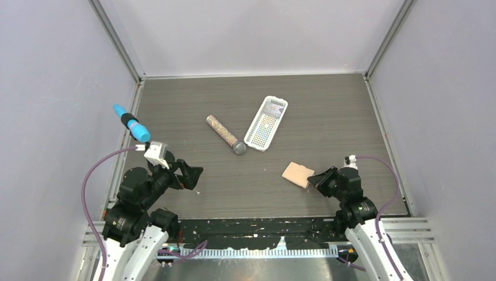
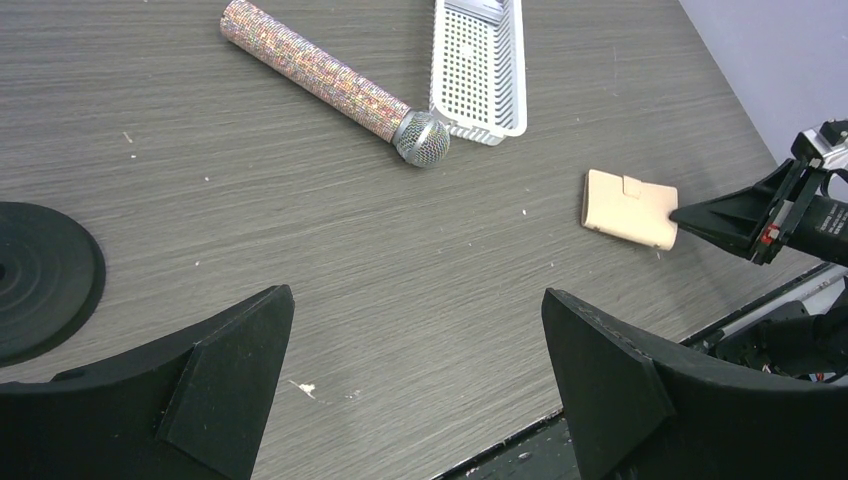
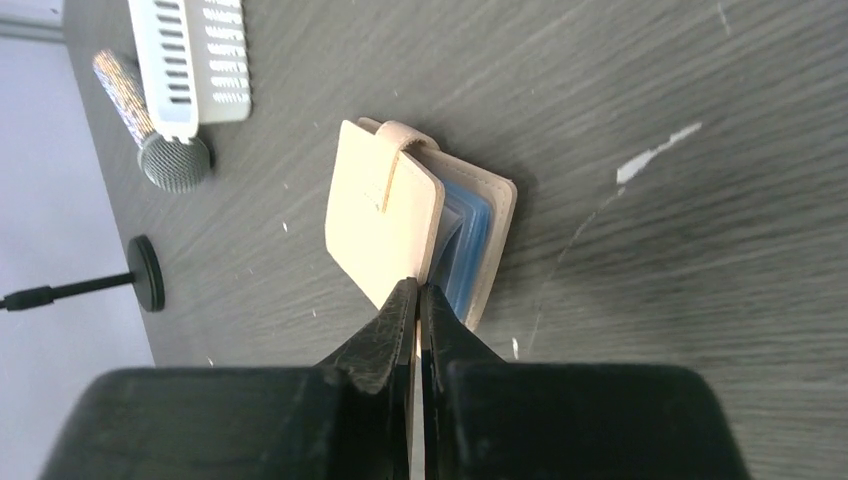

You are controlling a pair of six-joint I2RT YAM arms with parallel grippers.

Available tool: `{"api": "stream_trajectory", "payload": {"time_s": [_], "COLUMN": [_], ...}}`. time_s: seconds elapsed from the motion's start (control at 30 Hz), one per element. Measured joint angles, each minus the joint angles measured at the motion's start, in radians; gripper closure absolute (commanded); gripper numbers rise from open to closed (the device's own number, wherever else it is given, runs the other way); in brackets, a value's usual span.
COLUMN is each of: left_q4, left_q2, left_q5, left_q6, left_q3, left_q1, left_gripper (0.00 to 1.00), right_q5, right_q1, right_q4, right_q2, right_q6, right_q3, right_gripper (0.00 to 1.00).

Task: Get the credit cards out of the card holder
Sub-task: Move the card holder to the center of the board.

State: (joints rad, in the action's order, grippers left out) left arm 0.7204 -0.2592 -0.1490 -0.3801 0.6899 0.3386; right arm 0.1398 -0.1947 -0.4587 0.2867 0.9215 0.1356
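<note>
The tan card holder (image 1: 297,174) lies folded on the table at the front right, its tab wrapped over the far edge. In the right wrist view the card holder (image 3: 380,210) gapes slightly, and bluish layers (image 3: 465,235) show inside; I cannot tell credit cards from pockets there. My right gripper (image 3: 417,285) is shut on the near edge of the top cover, a pale strip showing between its fingers. In the left wrist view the right gripper (image 2: 675,213) touches the card holder (image 2: 630,207). My left gripper (image 2: 415,292) hangs open above bare table at the front left (image 1: 196,175), holding nothing.
A glittery microphone (image 1: 226,134) lies mid-table beside a white slotted basket (image 1: 266,123). A blue-tipped object (image 1: 131,123) sticks up by the left wall. A black round base (image 2: 40,280) sits left of my left gripper. The table's front edge runs just behind both grippers.
</note>
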Motion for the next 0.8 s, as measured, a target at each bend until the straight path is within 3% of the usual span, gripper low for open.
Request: {"api": "stream_trajectory", "payload": {"time_s": [0.2, 0.43, 0.8], "left_q4": [0.002, 0.003, 0.003], "left_q2": [0.000, 0.000, 0.000], "left_q5": [0.004, 0.009, 0.010], "left_q6": [0.000, 0.000, 0.000], "left_q3": [0.000, 0.000, 0.000], "left_q1": [0.000, 0.000, 0.000], "left_gripper": [0.01, 0.01, 0.01], "right_q5": [0.045, 0.072, 0.030], "right_q1": [-0.023, -0.090, -0.425], "right_q4": [-0.110, -0.118, -0.069], "right_q2": [0.066, 0.216, 0.433], "right_q6": [-0.054, -0.105, -0.119], "right_q3": [0.030, 0.064, 0.197], "right_gripper": [0.86, 0.70, 0.56]}}
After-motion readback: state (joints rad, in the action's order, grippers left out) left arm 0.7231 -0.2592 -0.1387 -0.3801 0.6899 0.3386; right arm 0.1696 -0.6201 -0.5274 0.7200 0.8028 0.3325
